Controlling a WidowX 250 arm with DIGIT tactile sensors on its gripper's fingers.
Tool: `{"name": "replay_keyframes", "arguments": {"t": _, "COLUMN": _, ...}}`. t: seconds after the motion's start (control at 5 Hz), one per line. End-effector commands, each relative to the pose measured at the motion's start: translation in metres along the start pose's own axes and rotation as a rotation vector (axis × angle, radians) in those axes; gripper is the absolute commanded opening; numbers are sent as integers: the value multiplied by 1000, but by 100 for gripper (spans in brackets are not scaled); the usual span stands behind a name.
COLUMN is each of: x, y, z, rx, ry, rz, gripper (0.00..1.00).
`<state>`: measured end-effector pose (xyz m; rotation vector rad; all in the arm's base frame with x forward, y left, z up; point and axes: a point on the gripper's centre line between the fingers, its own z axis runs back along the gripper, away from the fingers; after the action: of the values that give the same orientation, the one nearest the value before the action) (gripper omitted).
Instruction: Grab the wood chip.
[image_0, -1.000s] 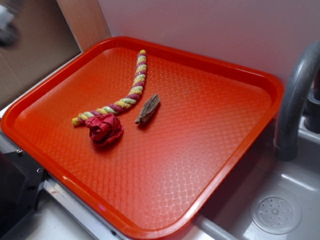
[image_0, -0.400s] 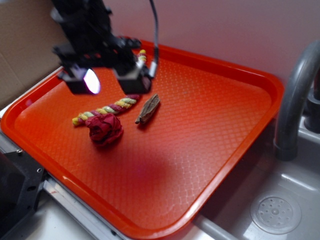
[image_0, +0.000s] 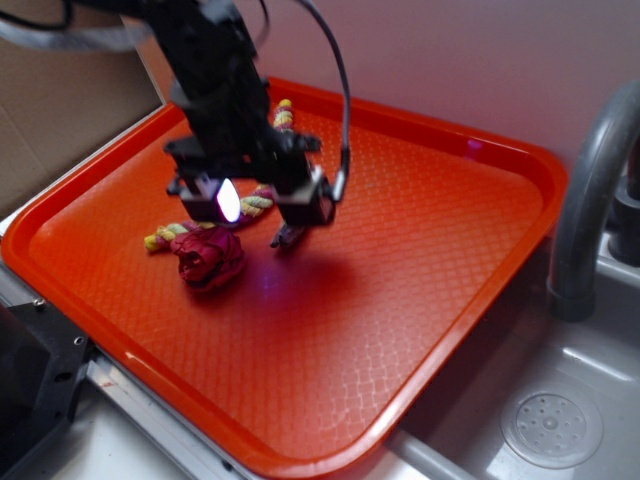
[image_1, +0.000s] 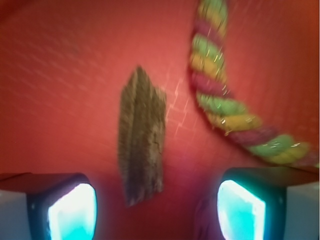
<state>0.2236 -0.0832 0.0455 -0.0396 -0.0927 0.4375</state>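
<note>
Tool (image_1: 155, 207) fingers apart above wood chip (image_1: 141, 135); chip mostly hidden in exterior view.

Under my claw the wood chip (image_1: 141, 135) looked rough and matt, grey-brown with a fibrous grain. The rope (image_1: 225, 95) was twisted fibre, slightly fuzzy, though blur left that uncertain. The tray (image_0: 420, 260) was glossy plastic with a fine textured pattern. The red ball (image_0: 208, 257) seemed wrinkled cloth.
</note>
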Motion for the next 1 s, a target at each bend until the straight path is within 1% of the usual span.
{"name": "replay_keyframes", "arguments": {"t": 0.0, "x": 14, "y": -10, "z": -10, "rx": -76, "ry": 2, "rz": -50, "gripper": 100}}
{"name": "replay_keyframes", "arguments": {"t": 0.2, "x": 17, "y": -10, "z": -27, "rx": -43, "ry": 32, "rz": -32, "gripper": 100}}
{"name": "replay_keyframes", "arguments": {"t": 0.4, "x": 19, "y": -9, "z": -32, "rx": -6, "ry": 36, "rz": -41, "gripper": 72}}
{"name": "replay_keyframes", "arguments": {"t": 0.6, "x": 25, "y": -4, "z": -29, "rx": 12, "ry": 30, "rz": -34, "gripper": 0}}
{"name": "replay_keyframes", "arguments": {"t": 0.8, "x": 31, "y": 3, "z": -18, "rx": 18, "ry": 20, "rz": -98, "gripper": 0}}
